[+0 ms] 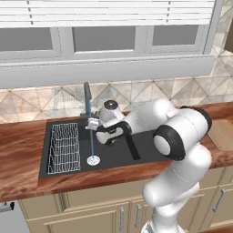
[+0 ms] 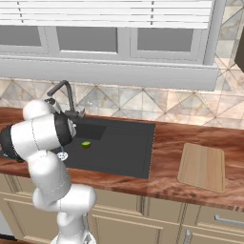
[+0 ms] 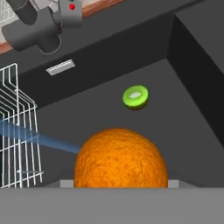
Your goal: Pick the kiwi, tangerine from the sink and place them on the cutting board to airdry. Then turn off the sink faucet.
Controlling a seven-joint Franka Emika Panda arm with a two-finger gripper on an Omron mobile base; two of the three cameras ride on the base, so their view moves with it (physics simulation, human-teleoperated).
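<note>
- From my remote station I see the tangerine (image 3: 121, 158) sitting large at the bottom of the hand view, between the finger tips of the end effector (image 3: 120, 183); the tips themselves are visible on either side of the fruit, and the fruit looms well above the sink floor, so I read the fingers as clamped on it
- The kiwi (image 3: 135, 96) lies cut face up on the dark floor of the sink (image 1: 150, 154), beyond the tangerine and apart from it; in the right base view the same green fruit (image 2: 86, 144) rests in the basin just right of my arm
- A thin blue stream of water (image 1: 92, 136) falls from the sink faucet (image 1: 87, 98) onto the round silver drain (image 1: 93, 160); the faucet stands at the back edge of the sink, against the tiled wall
- A wire rack (image 1: 63, 148) sits in the left part of the sink, left of the stream
- The cutting board (image 2: 202, 167) lies flat on the reddish wood counter (image 2: 167, 143), well to the right of the sink, with nothing on it
- In the left base view my end effector (image 1: 93, 124) hangs over the sink just beside the faucet
</note>
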